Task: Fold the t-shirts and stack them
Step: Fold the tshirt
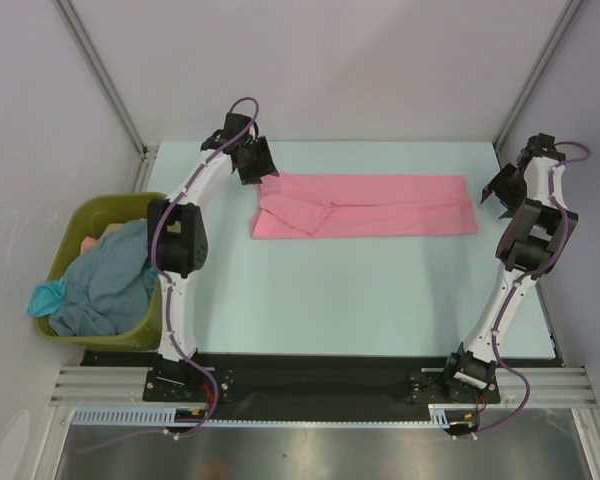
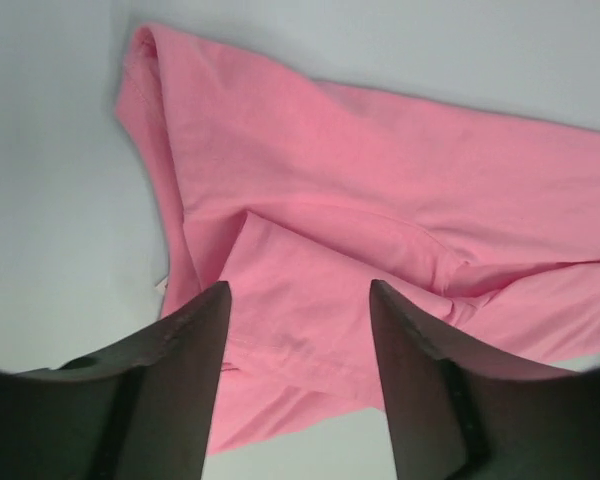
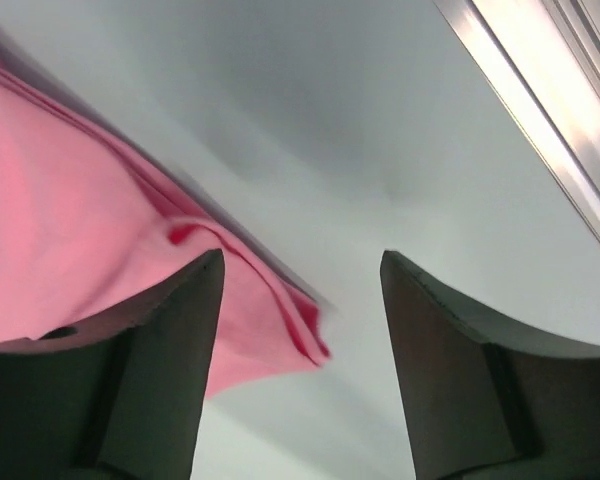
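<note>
Right of the bin (image 1: pixel 100 203), the pink shirt (image 1: pixel 380 208) stretches left-to-right, its bunched end nearest the bin; left end effector (image 2: pixel 298 290) and right end effector (image 3: pixel 302 255) gape wide, empty.

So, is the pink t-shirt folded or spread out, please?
Partly folded: the pink t-shirt lies as a narrow band, layers overlapping at one end.

Both wrist views crop the pink shirt (image 2: pixel 380 200); the right blurs it.

pink t-shirt (image 1: pixel 380 206) lies as a long strip across the far table (image 1: pixel 330 300). left gripper (image 1: pixel 256 162) at its left end, right gripper (image 1: pixel 501 189) near its right end. grey-blue shirt (image 1: pixel 105 285) heaped in olive bin (image 1: pixel 78 216).
</note>
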`<state>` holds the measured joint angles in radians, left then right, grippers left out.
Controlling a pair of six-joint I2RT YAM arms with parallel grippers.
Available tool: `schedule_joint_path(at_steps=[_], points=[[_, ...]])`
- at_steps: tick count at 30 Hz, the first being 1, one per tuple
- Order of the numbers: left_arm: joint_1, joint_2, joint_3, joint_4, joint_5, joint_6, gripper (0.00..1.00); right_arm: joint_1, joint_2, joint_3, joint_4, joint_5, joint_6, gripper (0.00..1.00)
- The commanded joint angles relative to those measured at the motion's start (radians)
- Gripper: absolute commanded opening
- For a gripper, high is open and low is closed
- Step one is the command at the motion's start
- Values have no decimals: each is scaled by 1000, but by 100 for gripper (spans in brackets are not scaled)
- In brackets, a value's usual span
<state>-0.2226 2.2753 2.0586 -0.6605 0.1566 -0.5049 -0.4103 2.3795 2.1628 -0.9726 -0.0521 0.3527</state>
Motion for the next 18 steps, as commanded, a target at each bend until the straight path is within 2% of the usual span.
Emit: schedule_joint_path(at_steps=[1,4,7,12,15,18], points=[[5,-59,45,-42,-40,65,65,-10,-164,-104,-29,51,-37,71],[5,-152,-37,-56,-72,97,68,-12,-256,-305,44,-15,-20,71],[3,-285,-210,-19,-57,104,70,-2,-347,-438,118,-81,-12,71],[5,-457,-530,61,6,78,72,5,-381,-521,152,-114,-4,72],[5,-490,-638,94,44,62,73,5,-375,-551,179,-127,5,72],[15,-494,-680,104,87,34,75,8,-355,-546,195,-135,14,70]])
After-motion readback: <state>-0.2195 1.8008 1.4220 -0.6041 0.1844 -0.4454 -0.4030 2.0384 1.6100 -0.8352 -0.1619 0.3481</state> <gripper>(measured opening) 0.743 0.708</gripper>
